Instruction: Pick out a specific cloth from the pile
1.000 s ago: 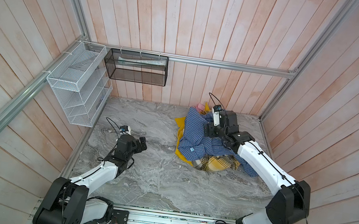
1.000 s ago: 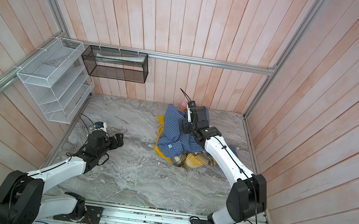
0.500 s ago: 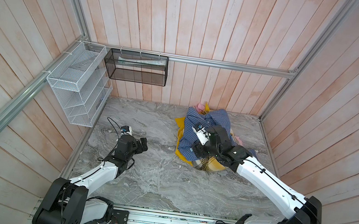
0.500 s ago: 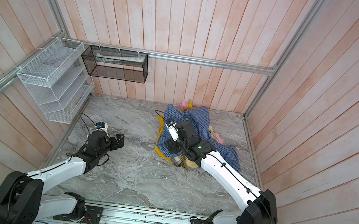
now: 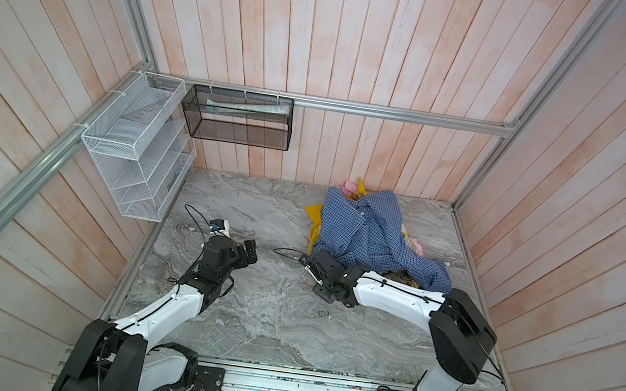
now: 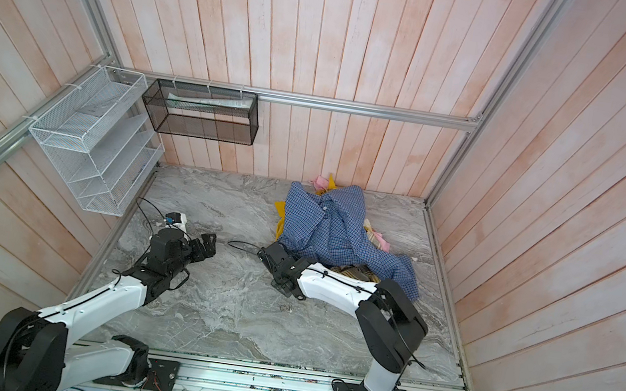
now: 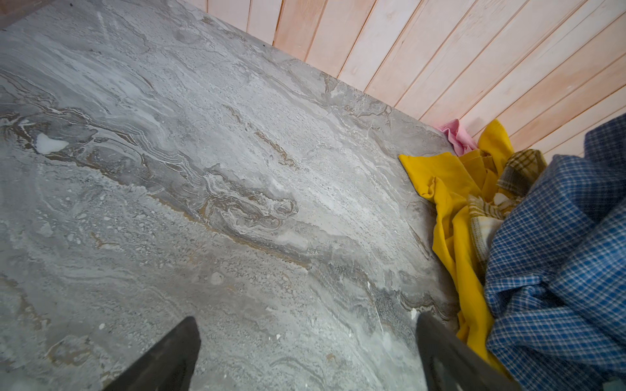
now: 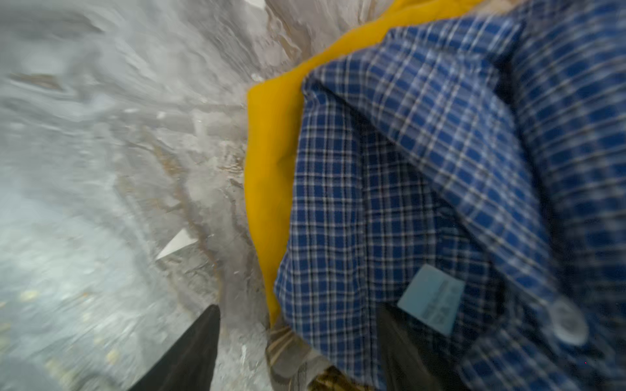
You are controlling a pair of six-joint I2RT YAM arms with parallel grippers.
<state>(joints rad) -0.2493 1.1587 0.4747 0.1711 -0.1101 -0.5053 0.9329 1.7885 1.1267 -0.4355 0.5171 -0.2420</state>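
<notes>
The cloth (image 5: 372, 235) buries most of the pile (image 5: 312, 210) — only fringes show. The right wrist view is smeared — label (image 8: 430, 298) unreadable, right gripper (image 8: 298, 342) fingers cut off by the edge.

white wire rack (image 5: 131, 161): mounted left | black mesh basket (image 5: 228, 132): mounted at back, beside rack | grey marble tabletop (image 5: 264, 315): veined

The cloth (image 5: 372, 235) lies atop the pile (image 5: 314, 215) at the table's (image 5: 242, 320) back, right of centre.

The blue checked shirt (image 5: 368, 234) lies crumpled, collar showing, over the yellow, plaid and pink pile (image 5: 313, 228) against the back wall (image 5: 323, 59).
</notes>
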